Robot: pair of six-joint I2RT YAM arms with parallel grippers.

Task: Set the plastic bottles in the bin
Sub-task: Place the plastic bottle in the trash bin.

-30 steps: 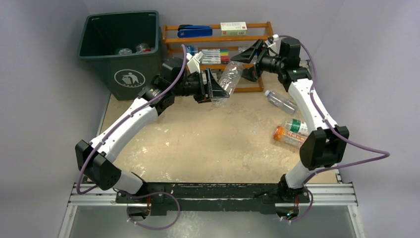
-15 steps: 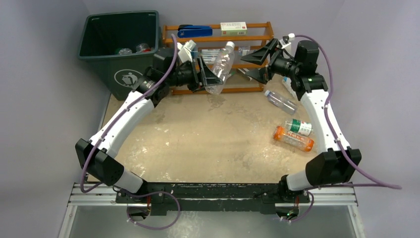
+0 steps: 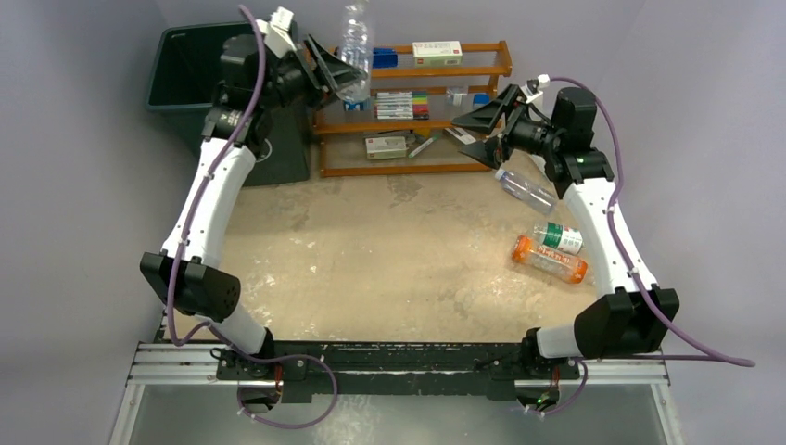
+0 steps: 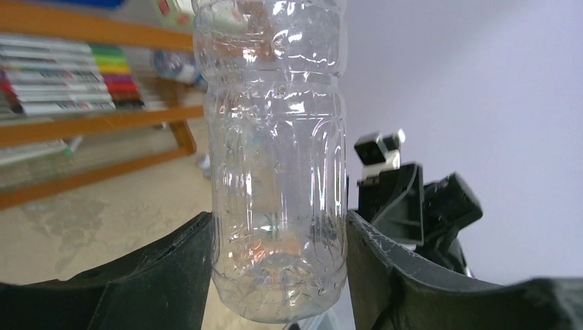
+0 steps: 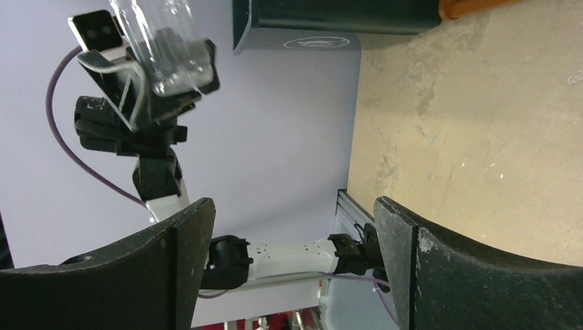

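Observation:
My left gripper (image 3: 335, 76) is shut on a clear plastic bottle (image 3: 354, 48) and holds it upright, high in front of the rack, just right of the dark green bin (image 3: 190, 69). In the left wrist view the bottle (image 4: 275, 151) fills the gap between my fingers (image 4: 172, 275). My right gripper (image 3: 484, 133) is open and empty, above the table near the rack's right end. A clear bottle with a blue cap (image 3: 526, 190), a green-labelled bottle (image 3: 559, 237) and an orange bottle (image 3: 550, 260) lie on the table at the right.
An orange-brown wooden rack (image 3: 412, 107) with markers, small boxes and a blue stapler stands at the back, right of the bin. The sandy tabletop (image 3: 389, 260) spreads in front. Grey walls close in on both sides.
My left arm has lifted the clear bottle up and to the left, from the rack's middle toward the bin. My right gripper has drawn back to the right and stayed open.

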